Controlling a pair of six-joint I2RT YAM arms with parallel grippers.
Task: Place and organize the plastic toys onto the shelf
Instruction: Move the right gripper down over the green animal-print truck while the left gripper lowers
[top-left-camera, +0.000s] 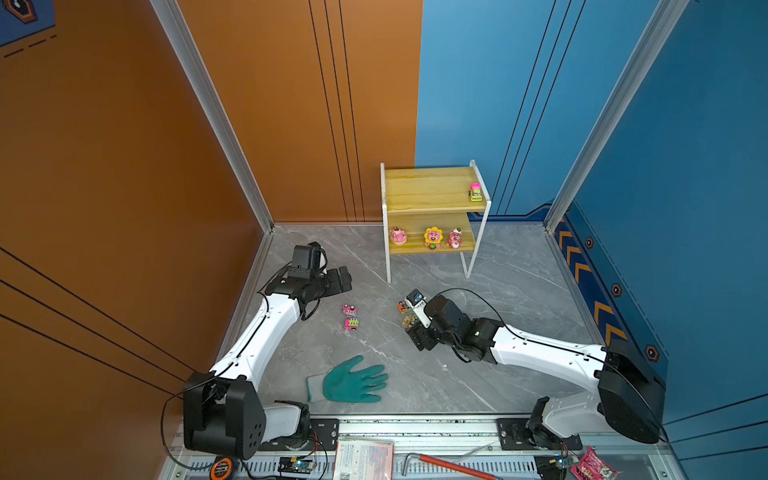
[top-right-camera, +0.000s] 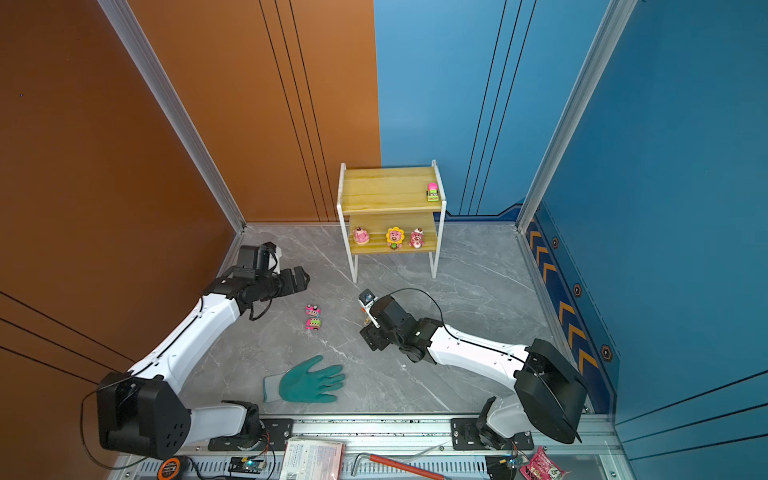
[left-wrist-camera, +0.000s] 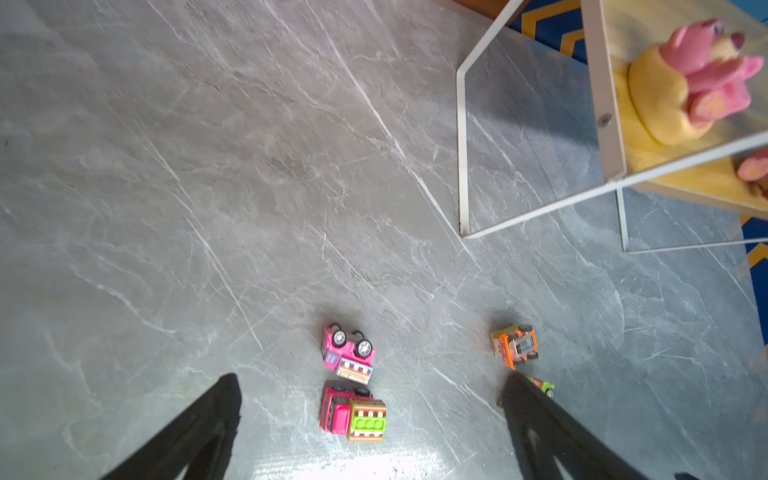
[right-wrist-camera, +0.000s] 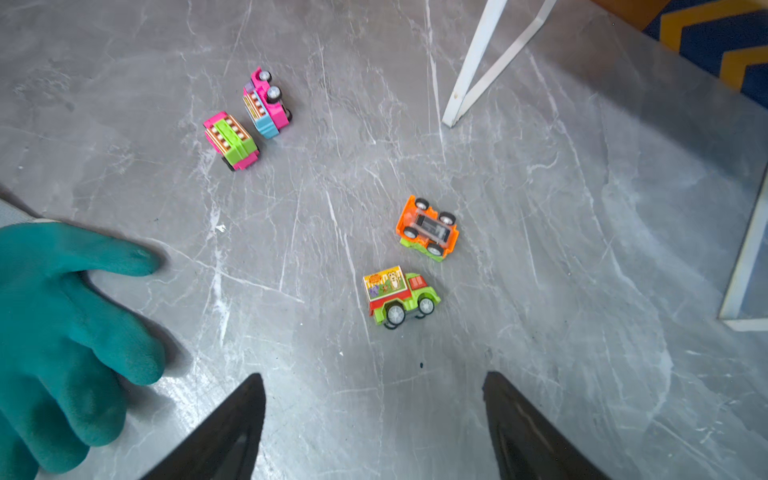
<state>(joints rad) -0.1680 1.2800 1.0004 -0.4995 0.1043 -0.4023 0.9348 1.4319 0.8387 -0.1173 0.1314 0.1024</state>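
Right pincer (right-wrist-camera: 374, 376), seen from its wrist camera: two dark jaws spread wide with nothing between them, poised over the grey marble worktop (right-wrist-camera: 561, 249). Just ahead of the jaws lies a green truck (right-wrist-camera: 399, 297), tipped onto its side. An orange car (right-wrist-camera: 430, 228) lies close beyond it, wheels up. Farther off, a pink-and-green car (right-wrist-camera: 230, 139) and a pink-and-blue car (right-wrist-camera: 268, 104) sit side by side, the second tipped onto its side. A teal glove (right-wrist-camera: 62, 332) lies flat to one side and is not part of the job.

Left pincer (left-wrist-camera: 372, 376): also released and empty, held above the pink pair.

At the back of the worktop stands the shelf (top-left-camera: 432, 199). Its upper board carries one small car (top-left-camera: 475, 192) near the right end. Its lower board holds three bear figurines (top-left-camera: 433, 237) in a row.

Judged from this, half the toys are shelved, and the step in hand is the right arm's reach for the green truck. The next move calls for lowering the jaws astride the truck without knocking the orange car, closing on it, then carrying it to the upper board beside the car already there.
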